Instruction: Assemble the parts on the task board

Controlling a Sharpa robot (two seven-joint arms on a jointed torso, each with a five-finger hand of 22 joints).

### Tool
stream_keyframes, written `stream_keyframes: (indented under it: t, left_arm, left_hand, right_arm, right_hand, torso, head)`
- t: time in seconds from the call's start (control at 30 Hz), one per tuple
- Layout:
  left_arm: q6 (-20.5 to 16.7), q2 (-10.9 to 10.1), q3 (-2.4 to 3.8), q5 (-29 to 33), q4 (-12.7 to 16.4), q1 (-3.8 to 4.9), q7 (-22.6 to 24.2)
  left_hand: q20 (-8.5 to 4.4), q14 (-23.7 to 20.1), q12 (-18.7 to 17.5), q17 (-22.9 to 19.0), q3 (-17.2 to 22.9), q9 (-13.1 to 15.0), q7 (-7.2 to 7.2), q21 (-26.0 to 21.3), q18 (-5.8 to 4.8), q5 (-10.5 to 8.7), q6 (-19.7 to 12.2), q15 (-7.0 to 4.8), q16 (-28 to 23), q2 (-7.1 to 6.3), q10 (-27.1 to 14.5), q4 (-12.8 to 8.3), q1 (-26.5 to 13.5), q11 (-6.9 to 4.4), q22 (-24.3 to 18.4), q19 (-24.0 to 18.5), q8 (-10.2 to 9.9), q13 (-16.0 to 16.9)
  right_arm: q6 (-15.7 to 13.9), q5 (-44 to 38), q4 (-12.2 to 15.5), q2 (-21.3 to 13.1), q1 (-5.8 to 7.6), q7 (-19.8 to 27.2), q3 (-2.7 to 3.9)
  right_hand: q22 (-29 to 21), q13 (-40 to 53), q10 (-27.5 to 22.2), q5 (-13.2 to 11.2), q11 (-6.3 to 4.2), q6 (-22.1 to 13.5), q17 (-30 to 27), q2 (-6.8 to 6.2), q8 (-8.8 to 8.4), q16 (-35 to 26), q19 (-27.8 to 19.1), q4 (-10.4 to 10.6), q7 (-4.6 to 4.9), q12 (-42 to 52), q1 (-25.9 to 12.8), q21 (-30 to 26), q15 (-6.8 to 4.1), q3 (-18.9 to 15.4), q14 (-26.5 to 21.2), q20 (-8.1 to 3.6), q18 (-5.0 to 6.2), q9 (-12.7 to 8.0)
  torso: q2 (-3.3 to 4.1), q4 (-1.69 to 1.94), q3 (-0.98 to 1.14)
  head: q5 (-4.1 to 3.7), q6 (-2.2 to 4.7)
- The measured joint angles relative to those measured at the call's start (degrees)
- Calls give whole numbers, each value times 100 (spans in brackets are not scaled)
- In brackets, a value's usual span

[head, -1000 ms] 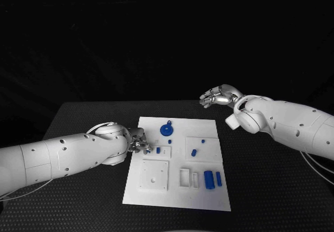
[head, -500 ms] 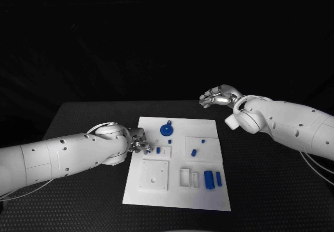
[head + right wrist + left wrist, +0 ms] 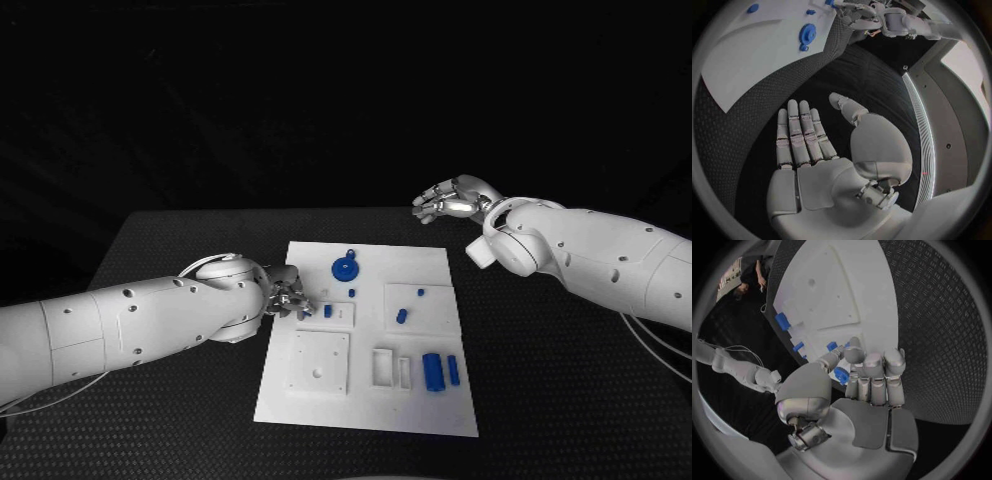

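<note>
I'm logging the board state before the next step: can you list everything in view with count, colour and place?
table: one, black, under everything.
task board: one, white, middle of the table.
round part: one, blue, far end of the board.
cylinder parts: two, blue, side by side near the board's right near corner.
small parts: several, blue, mid board.
part: one, blue, pinched by the left hand.
left hand: silver, at the board's left edge.
right hand: silver, open, above the table's far edge.

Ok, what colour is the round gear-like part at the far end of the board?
Blue; the round part shows best in the head view, on the white task board.
</note>
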Motion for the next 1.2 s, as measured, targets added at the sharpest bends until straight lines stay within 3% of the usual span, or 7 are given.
stream_keyframes:
  t: [0.83,0.93,1.2]
  left_arm:
    - [136,109,15,46,-154,14,-11]
    - [180,138,20,61,-195,19,-15]
    - [324,188,33,70,-248,34,-50]
  left_hand:
    - [-4,48,0,4,-16,23,-17,0,-1,41,48,11,0,2,32,-16,-2,8,0,-4,1,-13]
    - [-3,51,0,4,-6,22,-12,0,-1,-69,91,9,0,15,69,-17,-35,4,0,-4,1,-25]
    - [-2,68,0,10,90,35,-18,0,-2,-91,99,11,0,2,83,-81,-114,14,0,-3,-12,-34]
  right_arm:
    - [2,0,11,-6,-3,0,0]
    - [2,0,13,-6,-3,0,-2]
    - [4,0,13,-5,-3,-1,-1]
  right_hand:
    - [5,0,0,0,0,1,-4,0,23,0,0,0,0,0,0,0,0,0,0,0,0,-5]
    - [7,0,0,0,0,1,-4,0,23,0,0,0,-1,0,0,0,0,0,0,0,1,-4]
    - [10,0,0,0,0,1,-4,0,23,0,0,0,-1,0,0,0,0,0,0,0,1,-4]
  torso:
    - [-1,-4,7]
    - [-1,-7,7]
    - [-1,-12,8]
  head:
    - [9,-2]
    - [12,-2]
    - [7,-18]
